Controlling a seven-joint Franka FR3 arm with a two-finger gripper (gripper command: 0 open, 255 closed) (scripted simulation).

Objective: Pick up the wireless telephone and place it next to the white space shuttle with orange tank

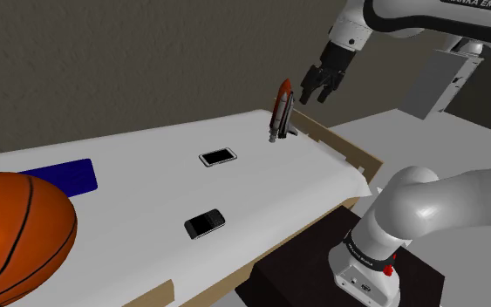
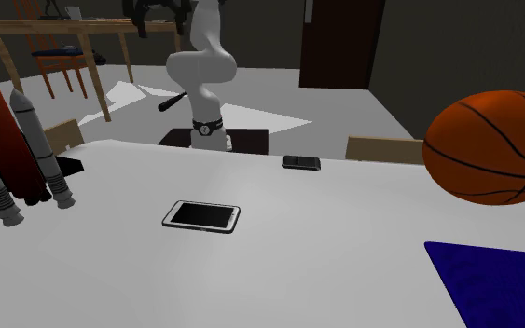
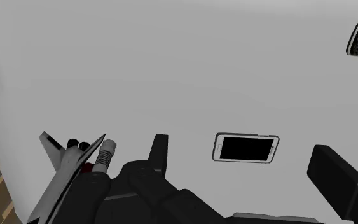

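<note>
Gripper (image 1: pixel 318 87) wide open, fingers well apart, holding nothing. It's in the air just right of the shuttle (image 1: pixel 282 112) in the shoulder view. Shuttle stands upright at the far right end of the white table (image 1: pixel 139 196). Black keypad phone (image 1: pixel 204 223) lies flat by the table's near edge, well apart from the shuttle. White-framed smartphone (image 1: pixel 218 157) lies between them. Basketball (image 1: pixel 12 231) and blue mat (image 1: pixel 64 174) at the left end.

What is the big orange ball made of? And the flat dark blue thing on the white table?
The big orange ball with black lines looks like a rubber basketball: it has a soft sheen and dark seams, though no pebbled grain shows. The flat dark blue rectangle looks like matte cloth or foam, lying thin with no shine. Which of the two is unclear.
</note>
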